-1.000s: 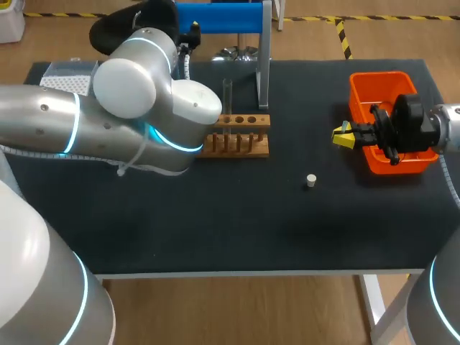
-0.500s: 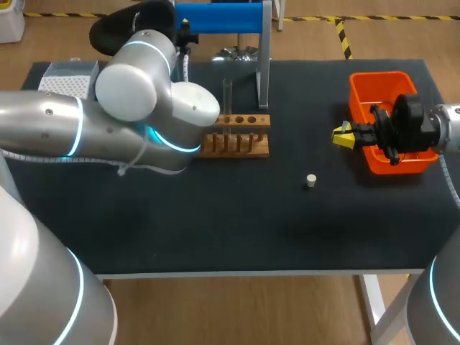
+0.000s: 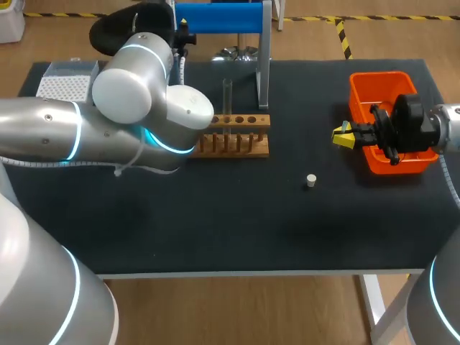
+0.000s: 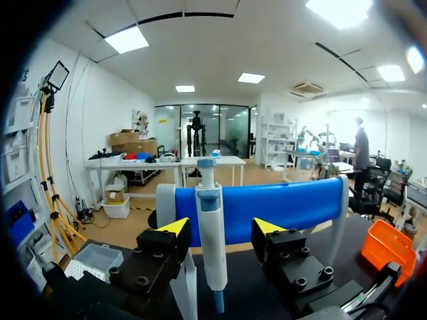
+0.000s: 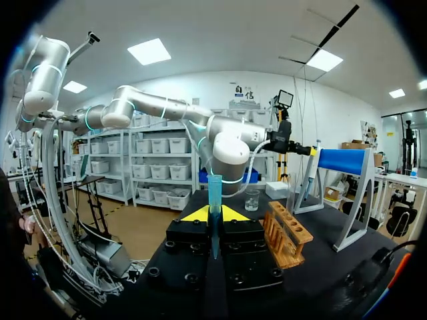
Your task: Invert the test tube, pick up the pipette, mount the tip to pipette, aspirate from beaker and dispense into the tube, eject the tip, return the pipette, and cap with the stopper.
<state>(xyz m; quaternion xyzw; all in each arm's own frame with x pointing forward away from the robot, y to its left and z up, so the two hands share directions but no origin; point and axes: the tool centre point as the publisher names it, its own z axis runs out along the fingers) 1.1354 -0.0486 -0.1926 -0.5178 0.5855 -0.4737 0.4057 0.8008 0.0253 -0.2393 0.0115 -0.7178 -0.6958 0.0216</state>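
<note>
A white pipette (image 4: 211,240) with a blue top hangs on the blue stand (image 4: 287,210) at the table's back. My left gripper (image 4: 220,227) is open around it, with a gap showing on each side. In the head view my left gripper (image 3: 185,32) is at the stand's (image 3: 219,16) left end. A clear test tube (image 3: 227,97) stands upright in the wooden rack (image 3: 237,136). My right gripper (image 5: 213,213) is shut on a teal pipette tip (image 5: 214,193), held upright. That right gripper (image 3: 338,136) hangs beside the orange bin (image 3: 388,83). The small white stopper (image 3: 310,180) lies on the mat. A beaker (image 5: 252,199) stands to the left of the rack (image 5: 287,230).
A white tip box (image 3: 65,80) sits at the back left, partly hidden by my left arm. The stand's grey post (image 3: 264,57) rises just behind the rack. The black mat (image 3: 237,223) runs to the table's front edge.
My left arm has shifted a little to the left and toward the front. The right arm has kept still with the tip.
</note>
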